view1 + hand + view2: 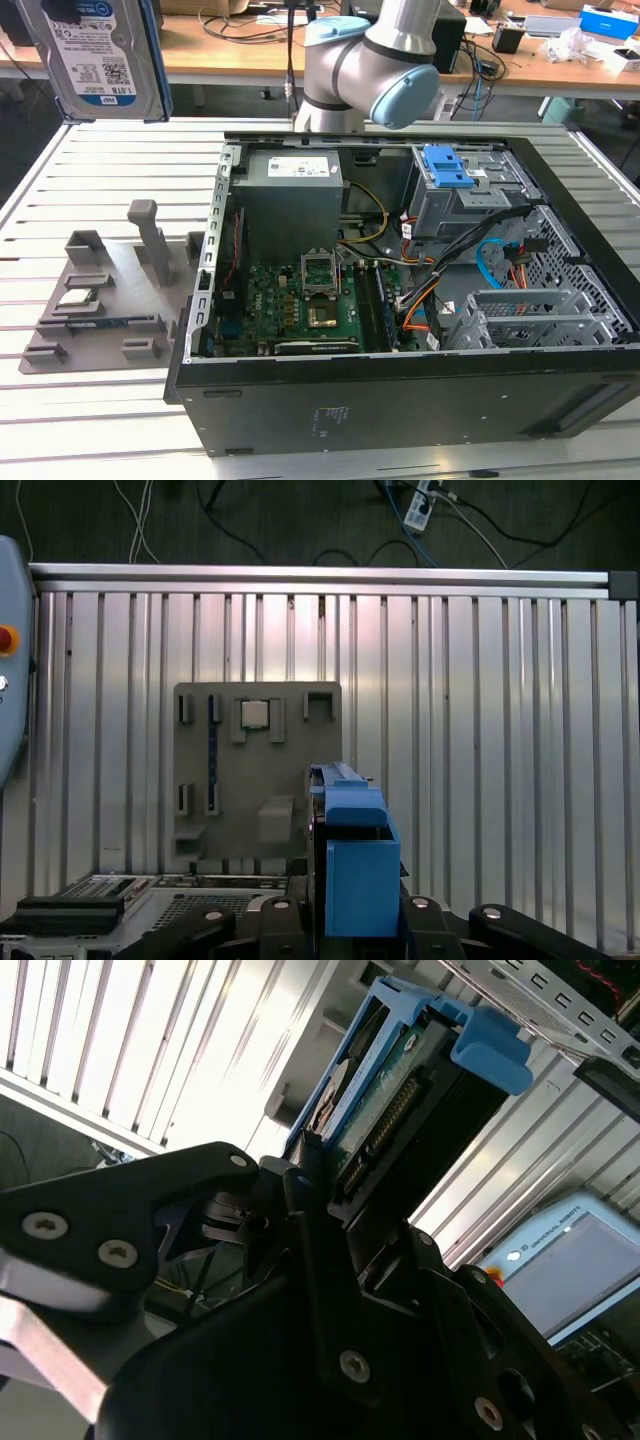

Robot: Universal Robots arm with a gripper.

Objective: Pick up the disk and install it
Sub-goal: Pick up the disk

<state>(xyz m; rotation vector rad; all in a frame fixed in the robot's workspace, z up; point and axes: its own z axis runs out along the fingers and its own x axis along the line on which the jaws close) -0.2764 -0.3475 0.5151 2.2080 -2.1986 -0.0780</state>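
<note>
Standing edge-up between the clamped fingers (316, 1260), the disk (390, 1090).

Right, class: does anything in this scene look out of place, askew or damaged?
Nothing looks damaged or spilled. The disk is the odd one: it hangs in the air, high at the exterior view's left, clamped in the claw, outside the open case.
</note>
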